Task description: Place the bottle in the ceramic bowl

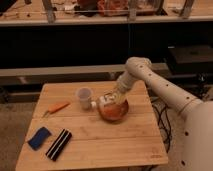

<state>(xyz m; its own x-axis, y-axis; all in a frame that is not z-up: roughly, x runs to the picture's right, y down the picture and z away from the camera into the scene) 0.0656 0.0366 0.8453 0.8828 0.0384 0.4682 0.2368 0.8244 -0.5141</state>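
The orange-red ceramic bowl (114, 112) sits on the wooden table (100, 140), right of centre. The small pale bottle (103, 102) with a white cap lies tilted over the bowl's left rim, cap pointing left toward the cup. My gripper (112, 98) reaches down from the right arm, right at the bottle and just above the bowl. The bottle's lower side is partly hidden by the bowl and the gripper.
A translucent white cup (84, 97) stands just left of the bowl. An orange-handled tool (56, 108) lies at the left. A blue sponge (39, 138) and a black striped block (58, 144) lie at the front left. Shelving stands behind the table.
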